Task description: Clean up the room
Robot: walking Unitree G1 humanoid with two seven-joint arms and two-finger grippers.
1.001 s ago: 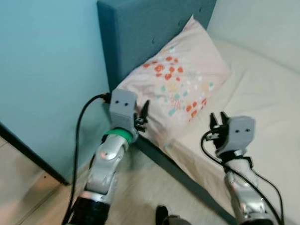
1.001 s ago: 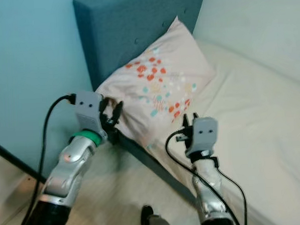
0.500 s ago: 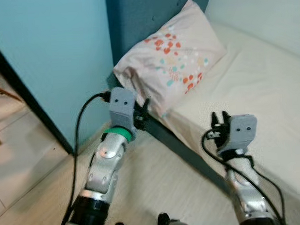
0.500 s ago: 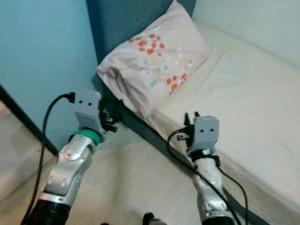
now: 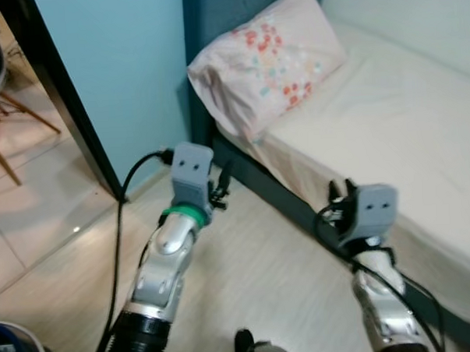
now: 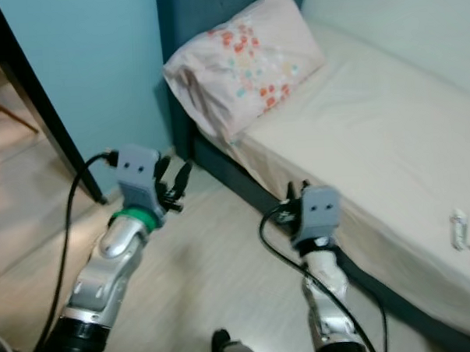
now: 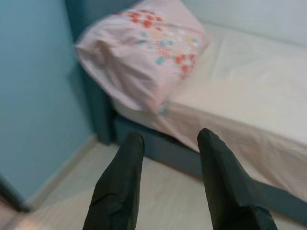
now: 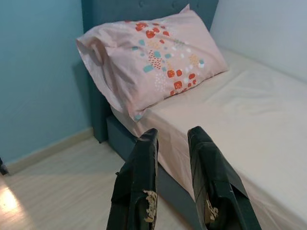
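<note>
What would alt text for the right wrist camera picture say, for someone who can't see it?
A pink pillow with red and teal spots leans against a dark blue headboard at the head of a bed with a pale sheet, beside a teal wall. The right gripper, fingers slightly apart and empty, points toward the bed's edge above a light floor.

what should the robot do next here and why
Probably turn right toward the small white item lying on the bed sheet and step closer. Both the left gripper and right gripper are open and hold nothing, raised over the floor beside the bed, and the pillow already sits at the headboard.
</note>
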